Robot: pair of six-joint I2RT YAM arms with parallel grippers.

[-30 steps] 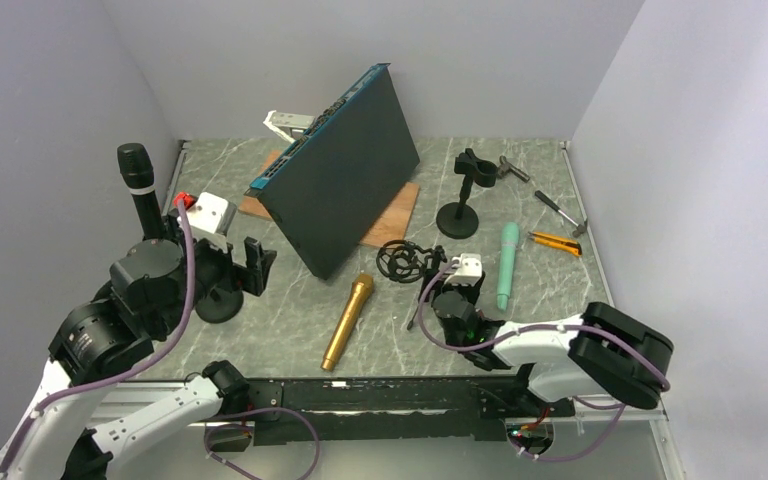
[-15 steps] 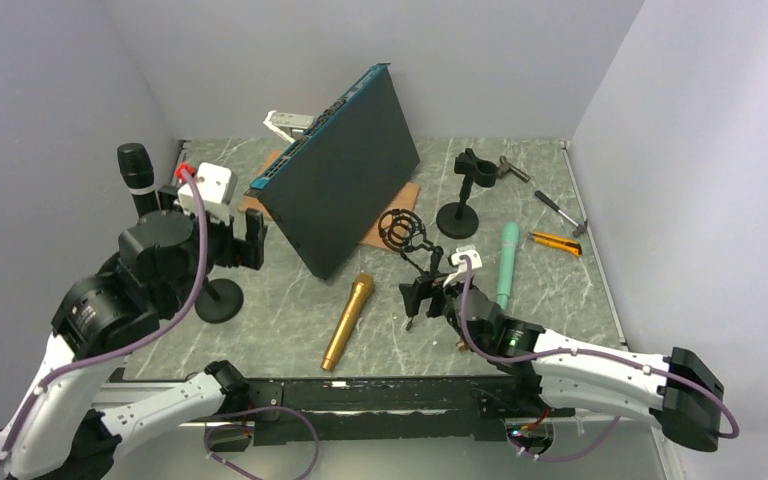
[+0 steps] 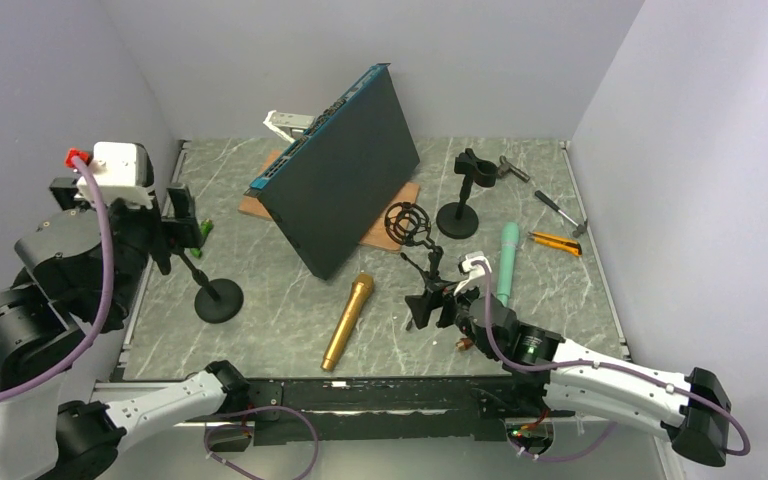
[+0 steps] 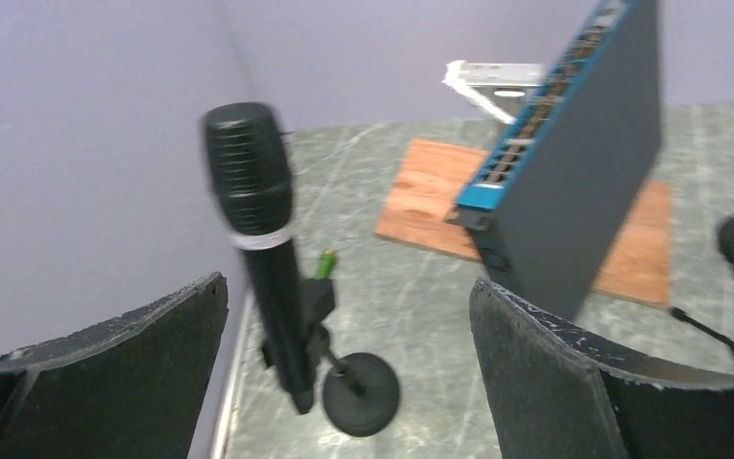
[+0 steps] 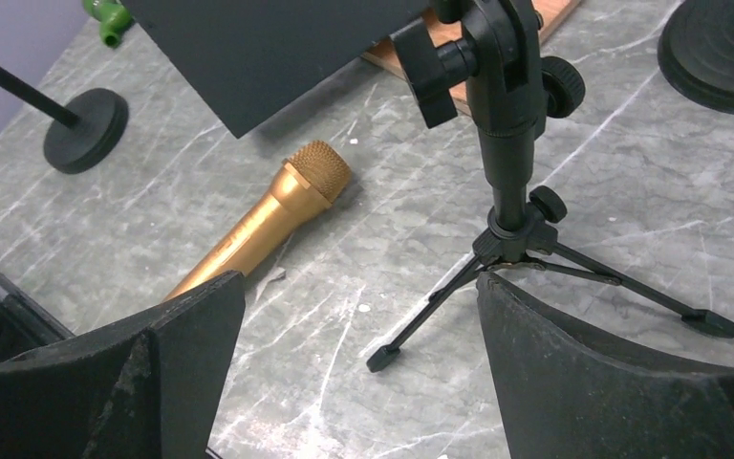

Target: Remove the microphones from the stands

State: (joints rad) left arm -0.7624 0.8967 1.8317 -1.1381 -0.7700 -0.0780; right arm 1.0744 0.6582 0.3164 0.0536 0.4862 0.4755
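Risen and drawn back, the left pincer gapes released before the black microphone; its stand, blurred here, may topple under a skewed tug.

My top camera overlooks the whole table from behind; high left and low right wrist cameras share the stand base.
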